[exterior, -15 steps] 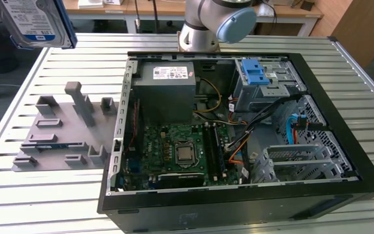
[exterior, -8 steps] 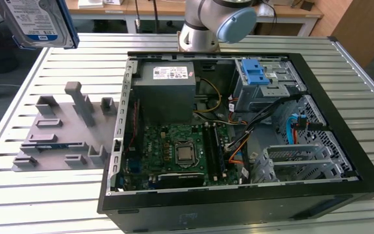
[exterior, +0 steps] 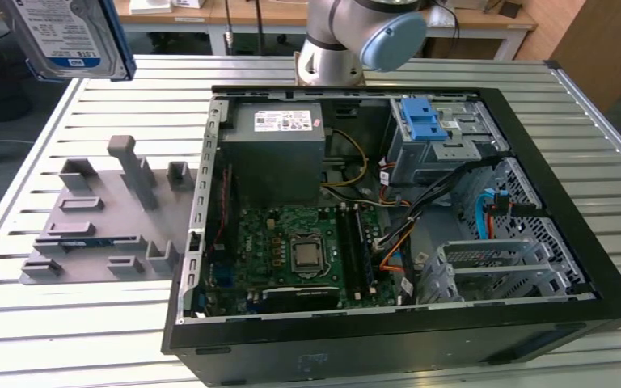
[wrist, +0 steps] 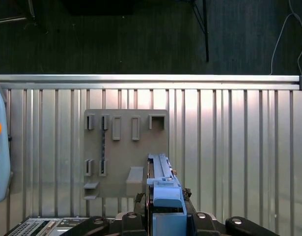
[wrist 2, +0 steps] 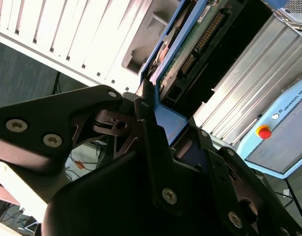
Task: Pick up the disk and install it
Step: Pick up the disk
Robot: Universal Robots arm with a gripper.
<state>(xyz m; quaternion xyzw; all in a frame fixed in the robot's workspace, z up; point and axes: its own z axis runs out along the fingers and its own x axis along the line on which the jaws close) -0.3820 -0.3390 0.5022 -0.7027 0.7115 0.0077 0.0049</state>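
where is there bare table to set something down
Bare slatted table lies around the grey fixture plate on the exterior view's left, and beside the computer case on the exterior view's right. Inside the case it is crowded: motherboard, cables, drive cages. The gripper holds the disk above the table.

The disk carries a blue-and-white label with rows of fine dark print and what may be a barcode, the fine print not legible; the grey power-supply box bears a white sticker of dense print, likewise unreadable; in the second wrist view dark capital lettering runs along the edge of a pale blue pendant, near its red button.
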